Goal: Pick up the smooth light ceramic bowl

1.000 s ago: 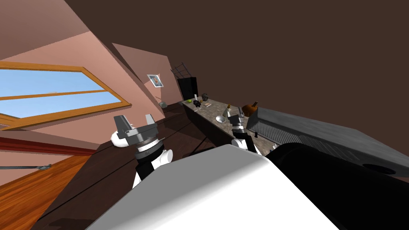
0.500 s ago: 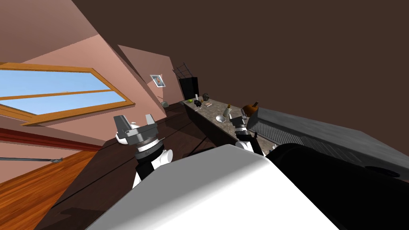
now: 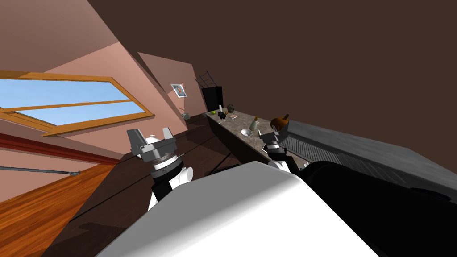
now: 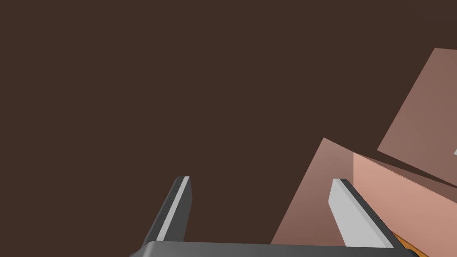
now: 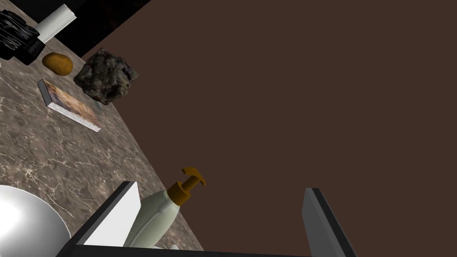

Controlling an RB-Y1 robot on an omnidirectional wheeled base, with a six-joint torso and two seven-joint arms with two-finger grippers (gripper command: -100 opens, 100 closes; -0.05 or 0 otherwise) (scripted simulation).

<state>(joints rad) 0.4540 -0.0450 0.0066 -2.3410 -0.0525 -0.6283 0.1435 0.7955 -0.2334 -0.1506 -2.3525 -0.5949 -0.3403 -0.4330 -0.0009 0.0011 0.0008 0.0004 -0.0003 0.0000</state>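
Note:
The smooth white bowl (image 3: 246,132) sits on a brown marbled counter (image 3: 232,122) ahead of me. In the right wrist view the bowl (image 5: 27,225) lies just outside one finger (image 5: 117,216). My right gripper (image 3: 270,136) hovers over the counter beside the bowl, open and empty (image 5: 218,209). A pale soap dispenser with an orange pump (image 5: 156,218) stands between its fingers, near the same finger. My left gripper (image 3: 151,136) is raised away from the counter, open with nothing in it (image 4: 259,203).
Further along the counter lie a dark rock (image 5: 105,76), a thin book (image 5: 69,105), a small orange lump (image 5: 57,63), a black object (image 5: 15,38) and a white roll (image 5: 56,20). A brown pumpkin-like thing (image 3: 280,121) and a long grey appliance (image 3: 348,149) sit right of my right gripper.
My head has turned a little, shifting the window and walls rightwards in view. My right gripper has drifted right, away from the bowl toward the grey appliance. The left arm is unchanged.

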